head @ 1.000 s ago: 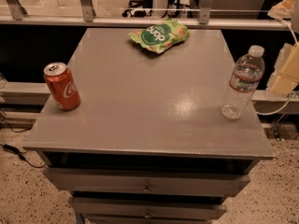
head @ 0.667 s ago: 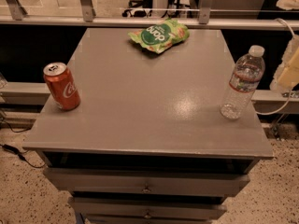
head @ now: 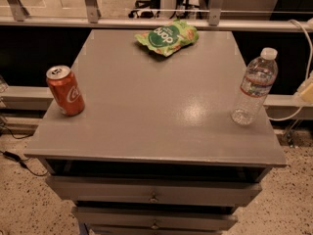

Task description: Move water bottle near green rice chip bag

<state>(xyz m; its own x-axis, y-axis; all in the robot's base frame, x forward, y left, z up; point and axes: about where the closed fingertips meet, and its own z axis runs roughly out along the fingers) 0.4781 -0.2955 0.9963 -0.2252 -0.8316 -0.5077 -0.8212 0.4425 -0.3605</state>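
Observation:
The water bottle (head: 254,87) stands upright near the right edge of the grey table (head: 146,116); it is clear and ribbed, with a white cap and a red-and-white label band. The green rice chip bag (head: 167,36) lies flat at the far middle of the table, well apart from the bottle. Of my gripper (head: 307,89) only a pale cream part shows at the right frame edge, beyond the table and to the right of the bottle, not touching it.
A red soda can (head: 65,90) stands upright near the table's left edge. Drawers (head: 154,197) sit under the table top. A metal railing (head: 156,21) runs behind the table. A white cable (head: 299,31) hangs at the right.
The pale arm at the right edge has drawn back and down, so less of it shows. The bottle, bag and can have not moved.

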